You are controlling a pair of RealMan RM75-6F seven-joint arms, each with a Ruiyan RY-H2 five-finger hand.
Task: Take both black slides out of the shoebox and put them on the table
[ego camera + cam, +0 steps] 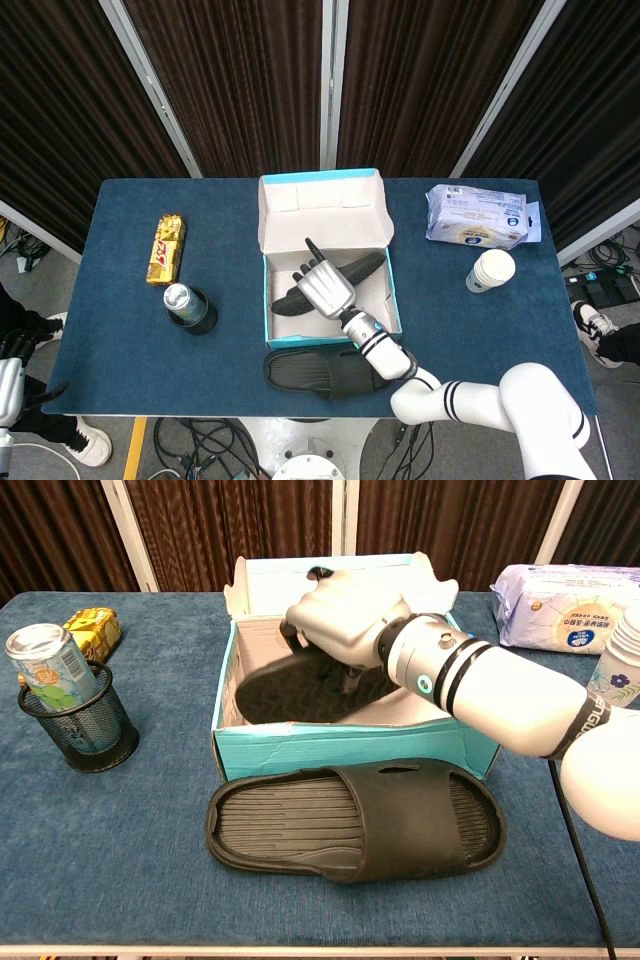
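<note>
One black slide [320,372] lies flat on the table just in front of the shoebox [320,200], sole down [350,820]. The other black slide [367,268] is inside the teal and white shoebox [340,748], raised off the bottom and tilted, blurred in the chest view [285,692]. My right hand [322,288] reaches into the box from the front and grips this slide from above, fingers curled round its strap [345,615]. A grey-white part of my left hand [6,388] shows at the lower left edge of the head view, off the table; its dark fingers show.
A yellow snack bar [167,250] lies at the left. A drink can stands in a black mesh cup [60,695] left of the box. A pack of wipes [570,605] and a paper cup [490,270] sit at the right.
</note>
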